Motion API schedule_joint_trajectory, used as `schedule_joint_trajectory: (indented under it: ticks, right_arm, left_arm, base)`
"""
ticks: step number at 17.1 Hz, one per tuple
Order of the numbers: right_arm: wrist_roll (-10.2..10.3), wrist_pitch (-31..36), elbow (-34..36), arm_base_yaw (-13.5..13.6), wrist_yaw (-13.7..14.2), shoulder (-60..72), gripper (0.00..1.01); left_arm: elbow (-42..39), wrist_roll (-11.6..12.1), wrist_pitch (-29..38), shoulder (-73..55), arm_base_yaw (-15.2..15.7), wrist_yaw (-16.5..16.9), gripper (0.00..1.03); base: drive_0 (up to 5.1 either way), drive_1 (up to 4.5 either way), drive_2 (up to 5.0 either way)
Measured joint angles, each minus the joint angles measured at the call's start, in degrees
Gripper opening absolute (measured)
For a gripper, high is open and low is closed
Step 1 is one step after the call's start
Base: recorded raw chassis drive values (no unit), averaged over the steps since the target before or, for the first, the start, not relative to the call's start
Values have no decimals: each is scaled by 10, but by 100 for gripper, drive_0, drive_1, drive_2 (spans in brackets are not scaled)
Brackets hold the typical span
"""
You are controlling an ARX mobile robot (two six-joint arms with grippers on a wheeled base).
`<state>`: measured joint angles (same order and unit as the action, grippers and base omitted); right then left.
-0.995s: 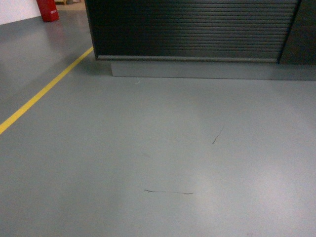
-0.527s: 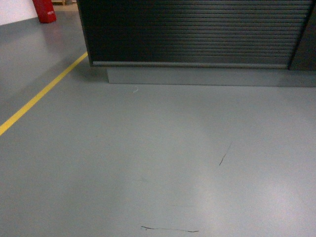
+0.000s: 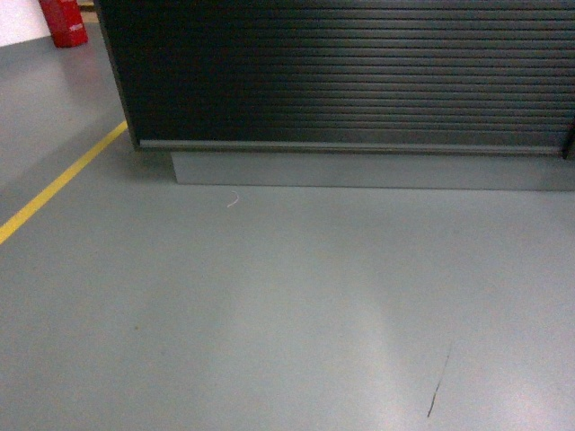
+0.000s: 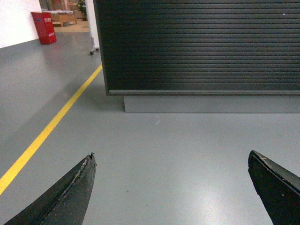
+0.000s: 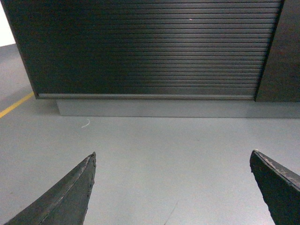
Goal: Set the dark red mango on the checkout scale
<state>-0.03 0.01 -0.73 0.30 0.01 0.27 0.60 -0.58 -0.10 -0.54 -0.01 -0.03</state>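
Grey sealed floor [image 3: 296, 305], yellow line [image 3: 54, 189] off to the left, red object [image 3: 63, 20] far back left. Compared with the two earlier head frames, the checkout [image 3: 350, 72] has grown and slid down in the frame, and the floor scuff [image 3: 437, 386] has dropped toward the bottom edge: the base is rolling straight up to the counter. Ribbed front panel and grey plinth [image 3: 368, 169] lie straight ahead of both tools. Left gripper [image 4: 171, 190] is spread wide with nothing between the fingers; right gripper [image 5: 172, 190] likewise wide and empty. Dark red mango and scale appear in no view; the counter top is out of frame. Judgement: approach phase only, fruit not yet in hand, so locating it comes first.
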Motion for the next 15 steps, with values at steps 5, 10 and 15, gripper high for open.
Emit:
schedule_joint_trajectory:
  ticks: [5,10,15]
  right_arm:
    - [0,-3,0,0,0,0,98]
    - [0,-3,0,0,0,0,98]
    - [0,-2,0,0,0,0,98]
  left_arm:
    - [0,0,-3,0,0,0,98]
    - [0,0,-2,0,0,0,98]
    - [0,0,-2,0,0,0,98]
  base:
    - [13,428,-402]
    - [12,427,-403]
    - [6,421,-409]
